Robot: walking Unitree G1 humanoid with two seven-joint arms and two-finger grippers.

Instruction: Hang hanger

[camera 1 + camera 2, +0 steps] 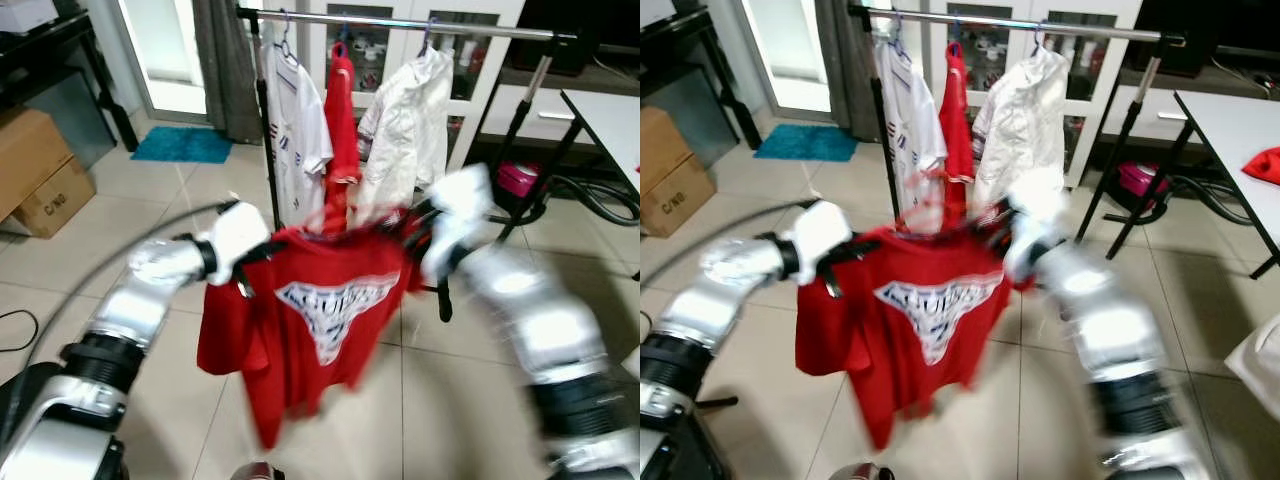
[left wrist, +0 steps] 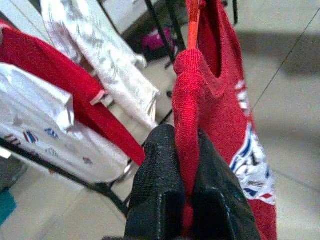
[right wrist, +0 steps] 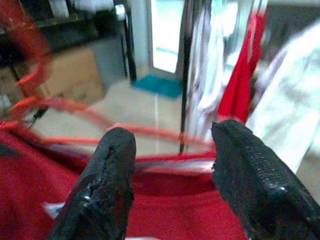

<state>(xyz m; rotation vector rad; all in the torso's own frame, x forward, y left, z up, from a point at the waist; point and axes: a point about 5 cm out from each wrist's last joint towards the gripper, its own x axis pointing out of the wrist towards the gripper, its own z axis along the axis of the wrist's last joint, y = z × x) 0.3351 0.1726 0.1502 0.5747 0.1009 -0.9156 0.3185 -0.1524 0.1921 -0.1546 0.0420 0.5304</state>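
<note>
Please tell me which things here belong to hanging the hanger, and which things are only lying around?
For the job:
red T-shirt on its red hanger
left pincer, shut on the shirt's shoulder
right pincer, open above the shirt
clothes rail

Only lying around:
cardboard boxes
blue mat
white table

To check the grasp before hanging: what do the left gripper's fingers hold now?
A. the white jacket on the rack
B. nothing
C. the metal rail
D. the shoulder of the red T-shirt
D: in the left wrist view the left gripper has its fingers pinched on the red T-shirt at its shoulder.
</note>
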